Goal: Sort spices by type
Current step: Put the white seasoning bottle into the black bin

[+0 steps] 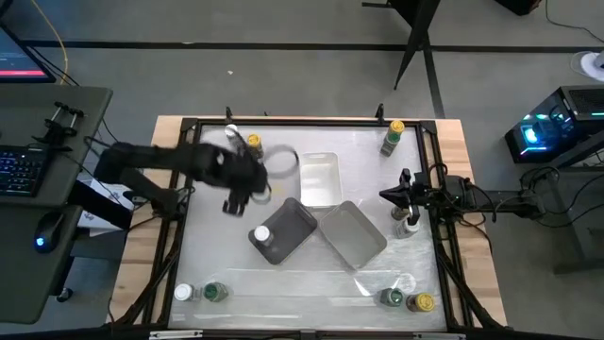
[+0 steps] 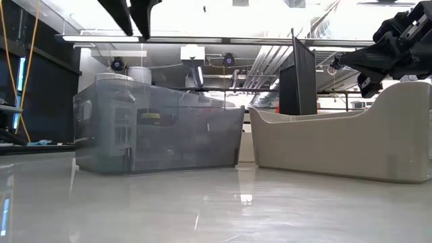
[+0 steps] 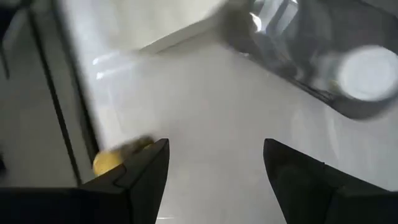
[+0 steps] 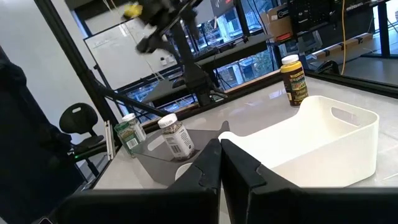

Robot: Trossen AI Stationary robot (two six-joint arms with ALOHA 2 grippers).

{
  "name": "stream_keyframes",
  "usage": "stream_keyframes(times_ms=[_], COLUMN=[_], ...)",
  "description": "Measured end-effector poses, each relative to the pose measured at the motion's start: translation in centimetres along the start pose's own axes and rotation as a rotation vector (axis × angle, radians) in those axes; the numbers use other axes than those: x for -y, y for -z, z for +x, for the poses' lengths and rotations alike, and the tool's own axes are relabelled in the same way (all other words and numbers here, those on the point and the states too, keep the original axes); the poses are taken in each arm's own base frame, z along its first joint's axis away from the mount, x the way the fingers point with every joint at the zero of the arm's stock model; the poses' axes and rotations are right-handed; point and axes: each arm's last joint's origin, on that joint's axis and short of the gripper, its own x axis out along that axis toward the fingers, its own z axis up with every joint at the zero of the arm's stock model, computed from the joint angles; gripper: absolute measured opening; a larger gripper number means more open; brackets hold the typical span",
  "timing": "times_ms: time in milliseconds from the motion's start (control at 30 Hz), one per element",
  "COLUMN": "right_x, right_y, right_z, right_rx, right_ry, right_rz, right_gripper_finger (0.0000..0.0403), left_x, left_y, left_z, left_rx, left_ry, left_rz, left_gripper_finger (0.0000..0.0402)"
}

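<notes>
Small spice jars stand around the table. A yellow-lidded jar [image 1: 253, 144] and a white-lidded jar [image 1: 231, 132] are at the far left, and another yellow-lidded jar [image 1: 394, 137] is at the far right. Pairs stand at the near left [image 1: 215, 292] and the near right [image 1: 392, 298]. One white-lidded jar [image 1: 262, 234] stands upright in the dark grey tray [image 1: 294, 219]. My left gripper [image 3: 214, 149] is open and raised above the table left of the trays, holding nothing. My right gripper [image 4: 221, 146] is shut and empty, near the table's right edge beside a jar [image 1: 408, 225].
A white tray [image 1: 319, 179], the dark grey tray and a light grey tray [image 1: 354, 234] lie together mid-table. A black frame rail [image 1: 429, 151] runs around the table. Bare tabletop lies between the trays and the near edge.
</notes>
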Motion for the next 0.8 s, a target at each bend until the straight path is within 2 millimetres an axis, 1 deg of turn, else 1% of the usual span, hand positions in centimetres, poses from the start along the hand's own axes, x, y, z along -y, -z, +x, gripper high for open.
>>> stream_keyframes(times_ms=[167, 300, 433, 567, 667, 800], right_x=[0.0, 0.0, 0.0, 0.0, 0.0, 0.0], right_y=[0.0, 0.0, 0.0, 0.0, 0.0, 0.0], right_z=[0.0, 0.0, 0.0, 0.0, 0.0, 0.0], right_rx=[0.000, 0.000, 0.000, 0.000, 0.000, 0.000], right_ry=[0.000, 0.000, 0.000, 0.000, 0.000, 0.000], right_rz=[0.000, 0.000, 0.000, 0.000, 0.000, 0.000], right_gripper_finger=[0.0001, 0.0001, 0.0001, 0.0001, 0.0001, 0.0001], left_x=[-4.4, -7.5, -10.1, -12.9, -14.8, -16.7], left_y=[2.5, 4.3, 5.8, 7.1, 8.3, 10.0], left_z=[-0.5, 0.1, 1.1, 2.2, 3.2, 5.0], left_rx=[-0.003, -0.046, -0.092, -0.093, -0.102, -0.171], left_ry=[-0.100, -0.144, -0.180, -0.225, -0.208, -0.164], left_rz=[-0.289, -0.472, -0.594, -0.688, -0.770, -0.858], left_gripper_finger=[0.0248, 0.0248, 0.0248, 0.0248, 0.0248, 0.0248])
